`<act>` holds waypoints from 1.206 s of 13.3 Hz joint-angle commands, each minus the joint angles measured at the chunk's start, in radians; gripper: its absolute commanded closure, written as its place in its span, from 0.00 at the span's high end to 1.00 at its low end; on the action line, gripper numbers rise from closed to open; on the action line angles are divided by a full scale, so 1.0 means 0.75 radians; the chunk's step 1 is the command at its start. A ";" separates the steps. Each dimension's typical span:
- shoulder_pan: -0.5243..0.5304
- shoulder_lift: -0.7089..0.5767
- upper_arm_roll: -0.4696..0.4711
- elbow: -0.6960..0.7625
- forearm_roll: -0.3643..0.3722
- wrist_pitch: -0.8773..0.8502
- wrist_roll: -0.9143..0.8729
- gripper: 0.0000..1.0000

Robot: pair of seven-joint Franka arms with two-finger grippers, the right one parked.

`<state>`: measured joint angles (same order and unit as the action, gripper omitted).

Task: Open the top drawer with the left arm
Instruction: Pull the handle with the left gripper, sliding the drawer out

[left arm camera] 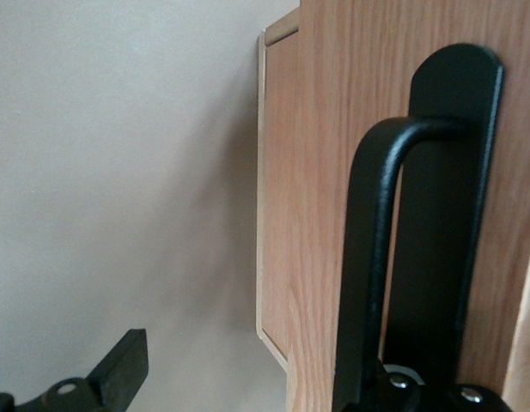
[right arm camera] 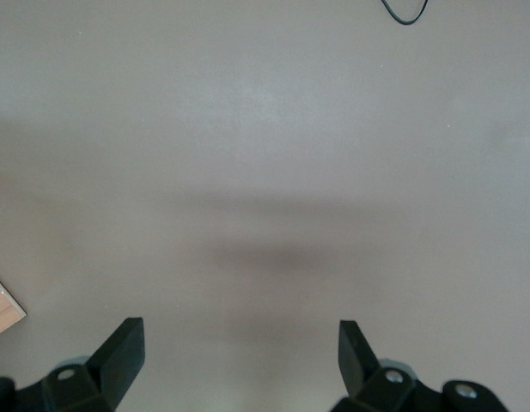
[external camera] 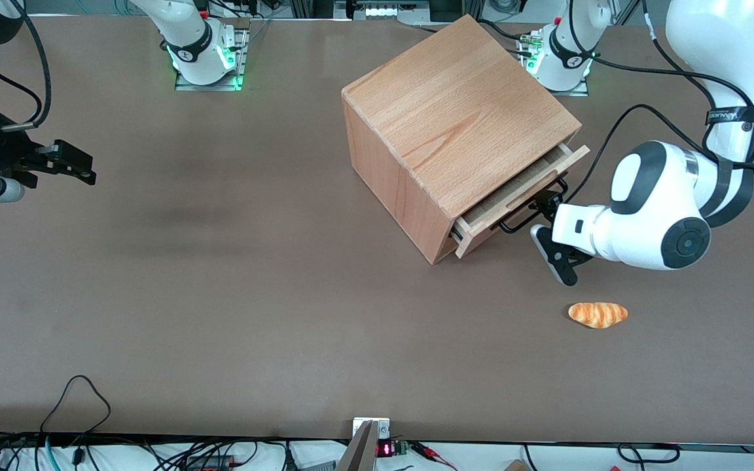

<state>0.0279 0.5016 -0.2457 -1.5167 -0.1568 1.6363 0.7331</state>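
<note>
The beech box [external camera: 455,111] stands on the table, turned at an angle. Its top drawer [external camera: 482,227] is pulled out a little, so a strip of its inside shows. The black wire handle [external camera: 514,224] sits on its front panel. The left arm's gripper [external camera: 550,230] is open right at the handle, in front of the drawer. One finger is hooked in at the handle, the other finger [external camera: 555,258] hangs free nearer the camera. In the left wrist view the drawer panel [left arm camera: 320,172] and handle bar [left arm camera: 368,257] are very close; one finger [left arm camera: 118,369] is beside the panel over the table, the other is hidden by the handle.
An orange bread roll [external camera: 598,314] lies on the brown table [external camera: 220,294], nearer the camera than the left gripper. Black cables run from the arm past the box's corner [external camera: 606,137]. The arm's white wrist [external camera: 665,209] hangs beside the drawer front.
</note>
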 commanded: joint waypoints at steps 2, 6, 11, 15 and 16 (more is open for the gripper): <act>0.022 0.059 0.004 0.097 -0.012 -0.008 0.029 1.00; 0.049 0.080 0.002 0.132 -0.014 -0.008 0.029 1.00; 0.057 0.114 0.005 0.185 -0.012 -0.008 0.027 1.00; 0.057 0.127 0.023 0.216 -0.012 -0.008 0.027 1.00; 0.057 0.143 0.025 0.238 -0.012 -0.008 0.027 1.00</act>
<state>0.0702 0.5758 -0.2363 -1.3971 -0.1568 1.6383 0.7331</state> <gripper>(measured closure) 0.000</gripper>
